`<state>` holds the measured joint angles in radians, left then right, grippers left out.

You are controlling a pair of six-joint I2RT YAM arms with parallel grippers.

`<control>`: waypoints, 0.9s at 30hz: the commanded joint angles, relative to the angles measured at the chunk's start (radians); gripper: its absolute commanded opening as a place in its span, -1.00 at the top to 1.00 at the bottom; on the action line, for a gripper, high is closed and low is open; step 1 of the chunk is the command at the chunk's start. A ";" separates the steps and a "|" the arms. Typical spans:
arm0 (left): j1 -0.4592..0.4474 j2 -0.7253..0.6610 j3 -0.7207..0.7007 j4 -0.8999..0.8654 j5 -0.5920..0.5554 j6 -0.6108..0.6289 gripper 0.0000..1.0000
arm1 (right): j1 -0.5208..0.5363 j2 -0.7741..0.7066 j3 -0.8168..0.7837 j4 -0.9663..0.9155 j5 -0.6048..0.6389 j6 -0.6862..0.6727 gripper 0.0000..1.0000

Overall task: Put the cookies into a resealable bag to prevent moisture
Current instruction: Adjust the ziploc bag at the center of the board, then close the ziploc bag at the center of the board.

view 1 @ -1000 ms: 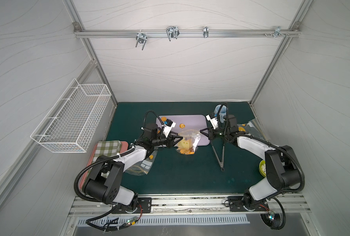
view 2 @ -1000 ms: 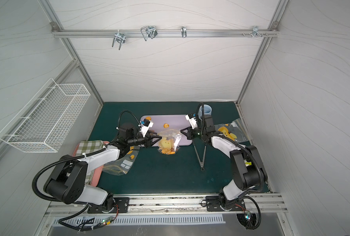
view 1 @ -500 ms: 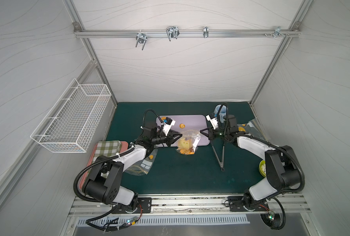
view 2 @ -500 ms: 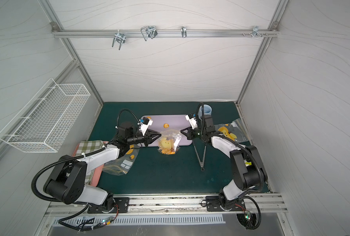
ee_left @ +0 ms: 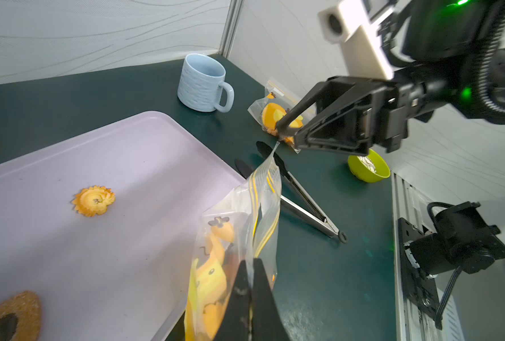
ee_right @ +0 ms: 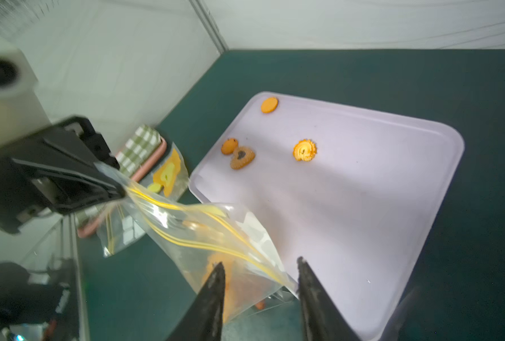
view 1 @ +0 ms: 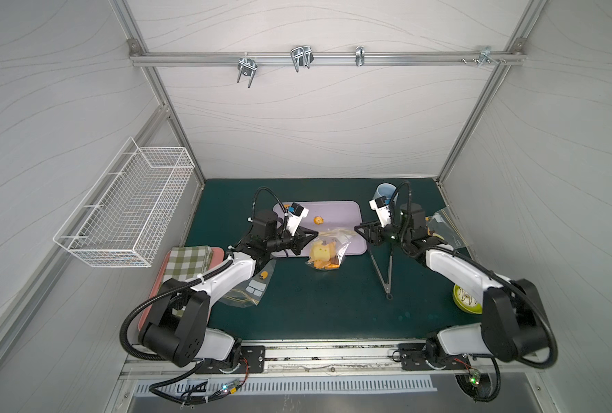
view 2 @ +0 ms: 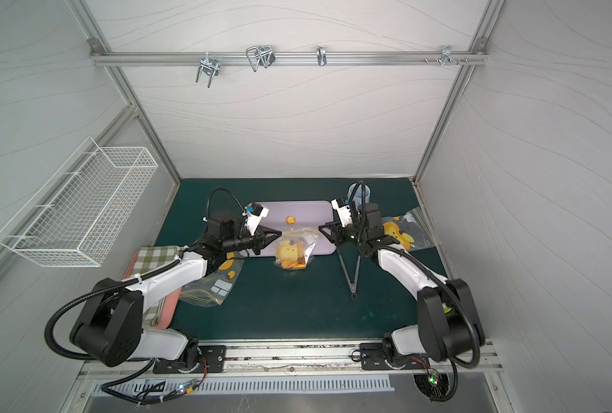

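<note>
left gripper clamped on clear yellow-zip resealable bag; right gripper fingers apart, straddling opposite corner; zip runs arm to arm.

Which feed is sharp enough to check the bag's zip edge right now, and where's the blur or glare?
Left wrist view: bag stripes crisp, nearest cookie out of focus. Right wrist view: left gripper soft and smeared, white glare on the bag. In both top views: even light, bag too small to judge.
</note>
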<state>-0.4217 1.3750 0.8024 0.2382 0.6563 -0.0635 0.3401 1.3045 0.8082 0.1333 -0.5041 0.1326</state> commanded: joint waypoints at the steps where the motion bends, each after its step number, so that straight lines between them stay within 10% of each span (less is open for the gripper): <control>1: -0.054 -0.079 0.137 -0.191 -0.121 0.009 1.00 | -0.010 -0.129 -0.007 0.023 0.080 -0.011 -0.04; 11: -0.122 -0.180 0.479 -0.780 -0.141 0.190 1.00 | 0.030 -0.227 0.116 -0.051 -0.364 -0.147 -0.24; 27: -0.142 -0.260 0.621 -1.079 -0.049 0.433 1.00 | 0.337 -0.047 0.440 -0.423 -0.443 -0.524 -0.37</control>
<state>-0.5594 1.1091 1.3911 -0.8257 0.5644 0.2985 0.6540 1.2156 1.2102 -0.1959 -0.8829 -0.3058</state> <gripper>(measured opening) 0.057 0.684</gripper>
